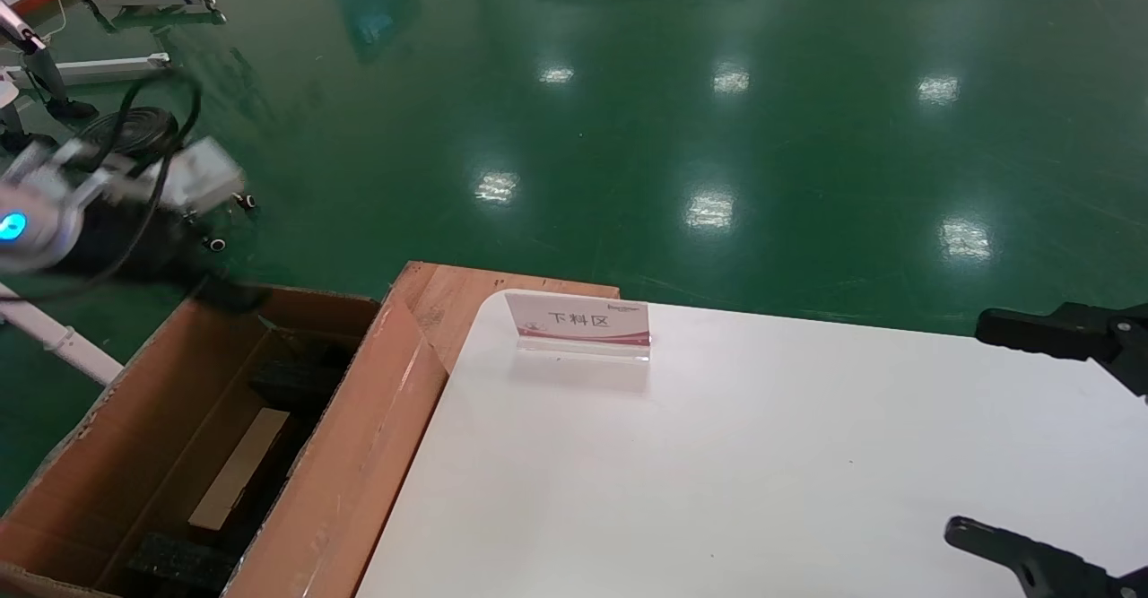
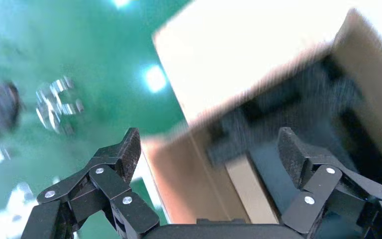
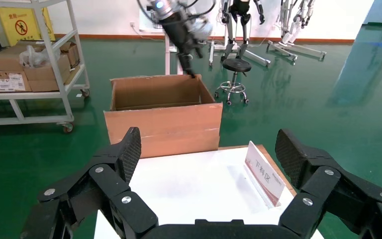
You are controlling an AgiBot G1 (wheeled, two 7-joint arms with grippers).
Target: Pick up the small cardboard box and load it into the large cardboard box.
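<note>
The large cardboard box [image 1: 359, 437] stands open on the floor at the table's left end, with black foam pieces [image 1: 291, 383] at its bottom. It also shows in the right wrist view [image 3: 161, 119]. A pale tan strip [image 1: 238, 468] lies among the foam, also in the left wrist view [image 2: 251, 191]. I cannot tell whether it belongs to the small cardboard box, which shows nowhere else. My left gripper [image 1: 229, 293] hangs open and empty over the box's far corner [image 2: 209, 144]. My right gripper [image 1: 1013, 437] is open and empty over the table's right side [image 3: 209, 144].
A white table [image 1: 717, 472] carries a small acrylic sign [image 1: 578, 320] near its far left edge. A wooden board [image 1: 448, 298] sticks out beside the box. A shelf cart with cartons [image 3: 30, 64] and a stool [image 3: 236, 74] stand on the green floor beyond.
</note>
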